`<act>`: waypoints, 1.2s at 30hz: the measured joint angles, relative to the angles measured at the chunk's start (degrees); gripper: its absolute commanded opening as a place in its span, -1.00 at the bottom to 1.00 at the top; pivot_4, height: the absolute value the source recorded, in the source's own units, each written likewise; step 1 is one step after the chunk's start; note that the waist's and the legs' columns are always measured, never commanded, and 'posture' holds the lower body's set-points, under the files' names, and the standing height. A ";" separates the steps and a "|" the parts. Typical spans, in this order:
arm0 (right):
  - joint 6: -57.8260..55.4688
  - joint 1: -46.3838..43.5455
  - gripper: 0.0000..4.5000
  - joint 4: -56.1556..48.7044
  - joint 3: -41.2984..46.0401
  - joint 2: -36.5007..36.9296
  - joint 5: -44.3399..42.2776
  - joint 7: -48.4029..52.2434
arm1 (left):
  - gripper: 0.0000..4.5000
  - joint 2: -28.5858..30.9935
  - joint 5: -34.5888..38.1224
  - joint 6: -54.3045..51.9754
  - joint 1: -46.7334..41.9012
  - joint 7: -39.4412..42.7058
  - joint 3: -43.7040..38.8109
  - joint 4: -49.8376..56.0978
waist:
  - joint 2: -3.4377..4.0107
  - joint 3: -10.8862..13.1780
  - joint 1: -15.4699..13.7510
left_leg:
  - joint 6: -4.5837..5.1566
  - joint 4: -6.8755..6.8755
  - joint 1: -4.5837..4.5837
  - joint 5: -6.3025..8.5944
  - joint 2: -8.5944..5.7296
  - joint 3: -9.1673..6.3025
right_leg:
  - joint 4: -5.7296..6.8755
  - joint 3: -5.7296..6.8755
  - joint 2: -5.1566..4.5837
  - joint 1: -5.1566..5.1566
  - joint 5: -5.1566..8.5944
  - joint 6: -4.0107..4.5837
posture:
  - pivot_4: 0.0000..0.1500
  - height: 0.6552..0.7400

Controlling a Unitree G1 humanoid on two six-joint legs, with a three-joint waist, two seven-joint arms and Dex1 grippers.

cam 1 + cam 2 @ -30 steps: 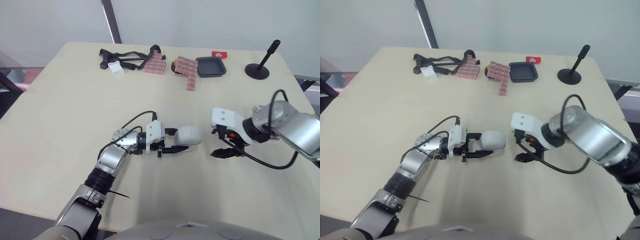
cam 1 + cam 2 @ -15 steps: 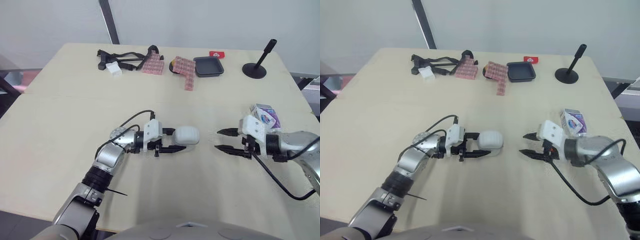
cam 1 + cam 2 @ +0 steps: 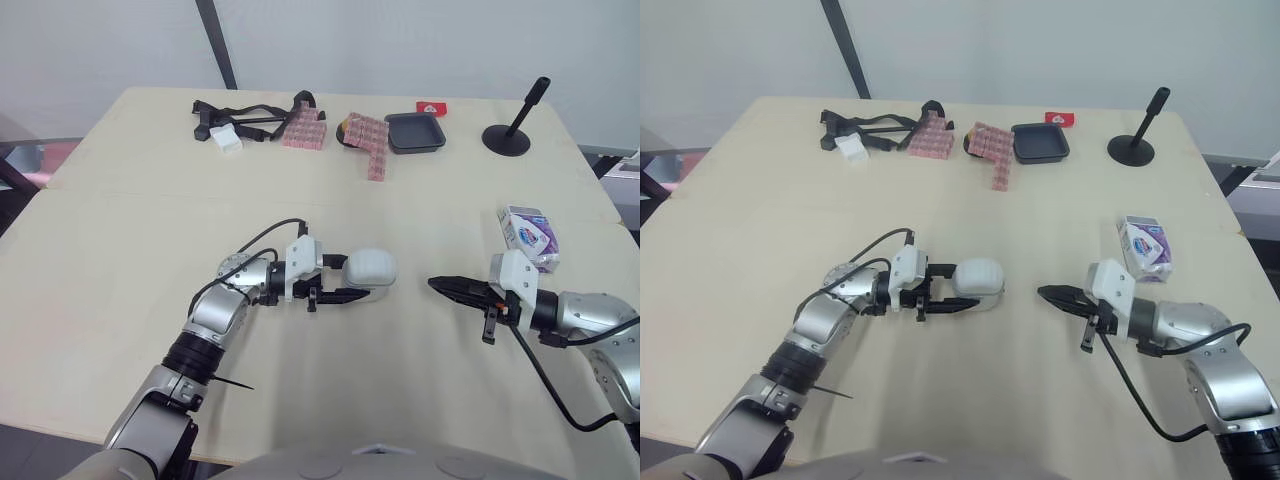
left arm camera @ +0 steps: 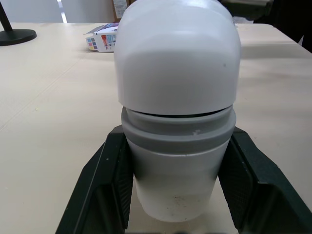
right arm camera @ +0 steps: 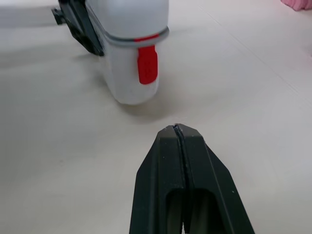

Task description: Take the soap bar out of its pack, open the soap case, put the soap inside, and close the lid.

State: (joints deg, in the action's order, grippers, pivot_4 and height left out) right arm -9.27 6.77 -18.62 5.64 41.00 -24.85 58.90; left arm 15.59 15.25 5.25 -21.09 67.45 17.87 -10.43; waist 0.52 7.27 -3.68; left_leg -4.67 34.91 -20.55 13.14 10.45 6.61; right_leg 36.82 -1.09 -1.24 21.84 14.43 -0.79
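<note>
Clamps the white soap case (image 3: 369,270) in the left gripper (image 3: 362,279) jaws mid-tabletop (image 3: 120,230), lid on. Points the right gripper (image 3: 438,285), jaws pinched together, at it from nearby. Has the soap pack (image 3: 530,229) lying apart, further right.

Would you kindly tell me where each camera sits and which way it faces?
Left and right eye views: on the head, facing forward and down over the table; the left gripper and the right gripper show.
Left wrist view: on the left wrist, facing along its fingers, clamped on the soap case, toward the soap pack.
Right wrist view: on the right wrist, facing along its shut gripper toward the soap case's red latch.
Shared: every view shows the soap case.
</note>
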 measured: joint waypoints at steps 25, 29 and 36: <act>-6.82 -11.24 -0.99 -6.05 -5.95 0.90 -1.22 -0.83 | -0.15 -0.03 -0.11 -0.01 0.66 -0.95 0.09 0.74 | 0.00 0.00 -0.12 | -0.21 0.01 -0.01 -0.12 -0.01 0.01 | 0.03 0.00 0.00 0.00 0.00 -0.01 | 1.00 0.94; -6.92 -11.24 -0.99 -6.05 -6.19 1.07 -1.23 -0.27 | -0.15 0.00 -0.16 -0.02 0.84 -1.10 0.11 0.98 | 0.00 0.00 -0.12 | -0.21 0.01 -0.01 -0.12 -0.01 0.01 | 0.03 0.01 0.00 0.00 0.00 -0.01 | 1.00 0.94; -7.18 -11.57 -0.99 -6.05 -6.96 1.10 -1.22 -0.13 | -0.15 0.01 -0.18 -0.02 0.86 -1.15 0.11 1.01 | 0.00 0.00 -0.12 | -0.21 0.01 -0.01 -0.12 -0.01 0.01 | 0.03 0.00 0.00 0.00 0.00 -0.01 | 1.00 0.94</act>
State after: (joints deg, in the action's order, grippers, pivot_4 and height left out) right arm -16.45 -4.81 -24.67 -1.31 42.10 -26.07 58.77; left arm 15.60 15.08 5.24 -20.23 66.30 17.98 -9.42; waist 0.51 7.27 -3.79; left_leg -4.88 34.92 -20.56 13.01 10.43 6.62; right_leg 36.85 -1.09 -1.24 21.84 14.42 -0.80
